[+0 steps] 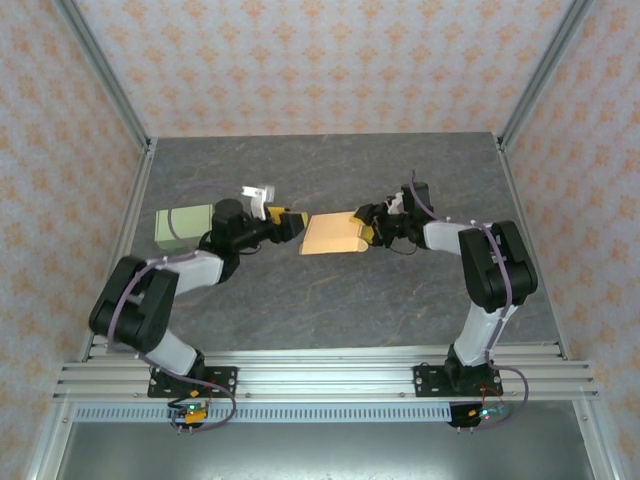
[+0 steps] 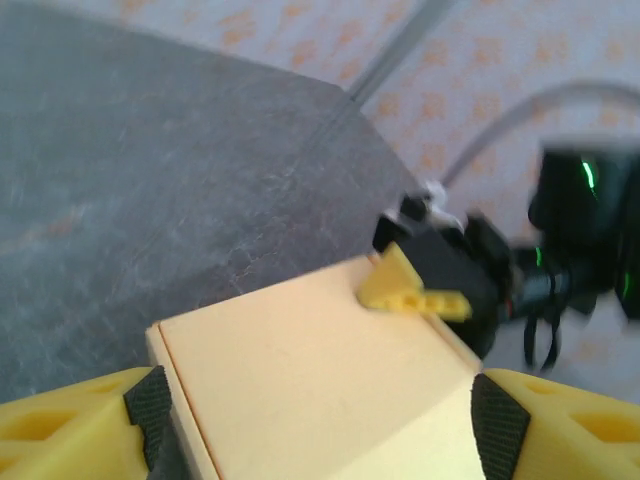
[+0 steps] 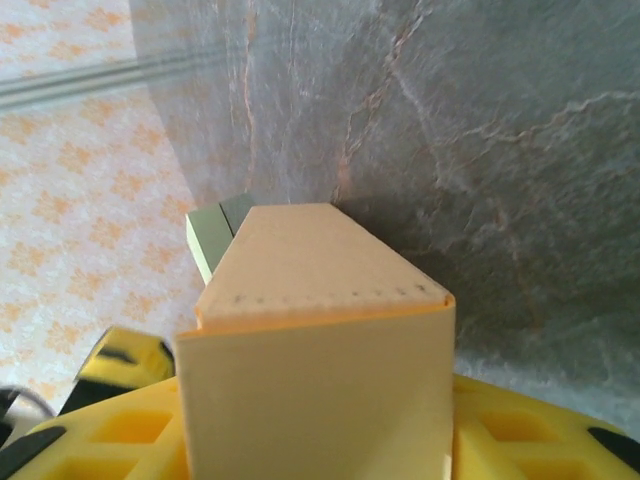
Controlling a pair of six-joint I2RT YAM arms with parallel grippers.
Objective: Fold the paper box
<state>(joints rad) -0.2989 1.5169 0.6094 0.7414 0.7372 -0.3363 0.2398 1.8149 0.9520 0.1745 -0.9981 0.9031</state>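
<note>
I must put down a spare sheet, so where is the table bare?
Free: the far strip of table behind both arms, and the near strip before the rail. Crowded: the middle, where left gripper and right gripper meet at the paper box; green box sits left.

A lab test cell; aluminium rail [image 1: 320,379], patterned walls [image 1: 320,60], grey tabletop [image 1: 330,300].

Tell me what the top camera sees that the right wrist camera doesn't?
The top view gives the whole scene: the left end effector and right end effector at opposite ends of the paper box. The right wrist view gives the close-up: a row of tiny dots along the box's fold. Both share the paper box, the green box and the grey table.
</note>
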